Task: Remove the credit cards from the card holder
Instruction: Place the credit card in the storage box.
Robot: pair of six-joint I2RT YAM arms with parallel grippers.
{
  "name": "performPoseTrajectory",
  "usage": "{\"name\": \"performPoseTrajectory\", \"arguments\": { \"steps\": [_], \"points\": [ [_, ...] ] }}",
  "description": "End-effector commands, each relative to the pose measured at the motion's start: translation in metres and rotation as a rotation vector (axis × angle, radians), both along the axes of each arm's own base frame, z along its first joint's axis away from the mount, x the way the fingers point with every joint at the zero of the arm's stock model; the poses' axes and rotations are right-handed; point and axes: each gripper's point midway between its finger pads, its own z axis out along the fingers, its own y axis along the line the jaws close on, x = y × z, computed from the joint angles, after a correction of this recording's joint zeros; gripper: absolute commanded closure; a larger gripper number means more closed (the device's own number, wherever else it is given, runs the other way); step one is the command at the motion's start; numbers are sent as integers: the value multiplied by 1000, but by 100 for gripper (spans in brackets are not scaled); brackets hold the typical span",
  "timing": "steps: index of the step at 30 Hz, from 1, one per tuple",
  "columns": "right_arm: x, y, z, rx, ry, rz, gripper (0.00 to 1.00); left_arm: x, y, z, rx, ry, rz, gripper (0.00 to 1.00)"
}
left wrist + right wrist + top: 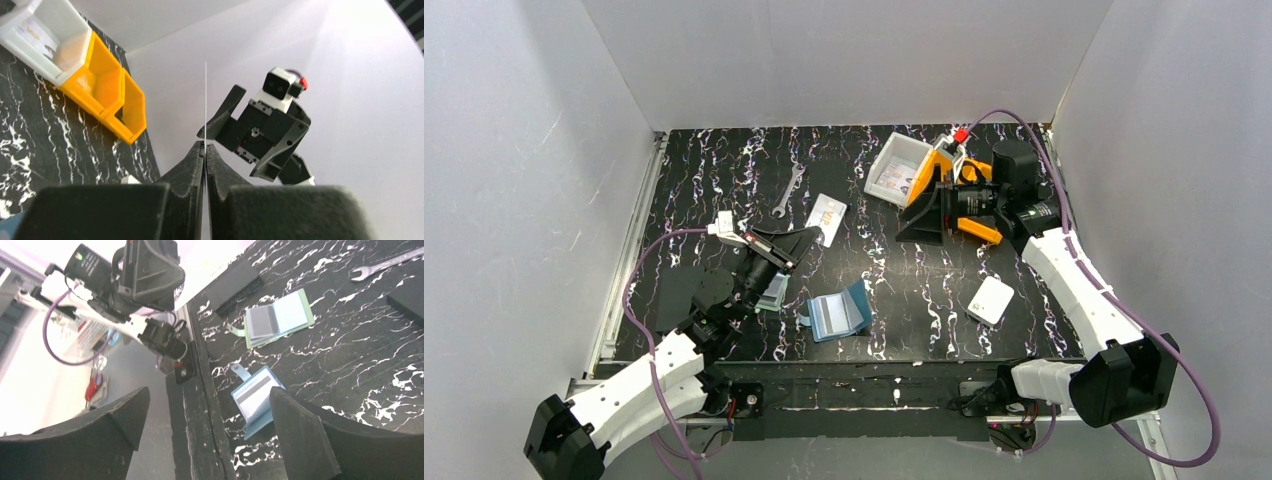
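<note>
The blue card holder (842, 312) lies open on the table's near middle, a pale panel with a grey stripe showing; it also shows in the right wrist view (256, 399). My left gripper (812, 233) hovers left of centre, shut on a thin credit card (828, 214), white with yellowish print, held flat. In the left wrist view the card (205, 100) is an edge-on line sticking out past the shut gripper (205, 146). My right gripper (929, 215) is open and empty at the back right, its fingertips wide apart (209, 390).
A green-edged booklet-like piece (774, 292) with pale blue and grey faces lies under the left arm (280, 319). A white bin (894, 170) and yellow bins (954, 175) stand at the back right. A wrench (790, 190), a white rounded box (991, 299) and flat black rectangles (679, 292) lie around.
</note>
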Motion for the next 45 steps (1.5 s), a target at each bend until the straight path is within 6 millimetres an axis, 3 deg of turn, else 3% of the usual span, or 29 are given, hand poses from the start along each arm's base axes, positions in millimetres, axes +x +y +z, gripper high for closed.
{"name": "performPoseTrajectory", "arguments": {
  "steps": [1, 5, 12, 20, 23, 30, 34, 40, 44, 45],
  "points": [
    [3, 1, 32, 97, 3, -97, 2, 16, 19, 38, -134, -5, 127, 100],
    [-3, 0, 31, 152, 26, -128, 2, 26, 14, 37, -133, 28, 140, 100],
    [-16, 8, 19, 226, 127, -108, 2, 38, -26, 32, -34, 41, 38, 100],
    [-17, 10, 45, 485, 193, -105, 6, 39, -46, 35, 5, -37, 87, 100],
    [-16, 17, 48, 486, 203, -93, 7, 38, -50, 31, 1, -43, 112, 100],
    [9, 29, 27, 450, 335, -184, 18, 37, -64, 33, -55, -69, 121, 100],
    [23, 33, 37, 469, 327, -198, 24, 35, -73, 27, -70, -72, 104, 100],
    [42, 42, 42, 501, 375, -202, 59, 34, -73, 12, -95, -46, 107, 100],
    [45, 45, 43, 512, 349, -177, 99, 35, -70, -2, -83, -22, 117, 100],
    [47, 45, 40, 500, 334, -188, 99, 34, -69, -9, -75, -12, 118, 100]
  ]
}}
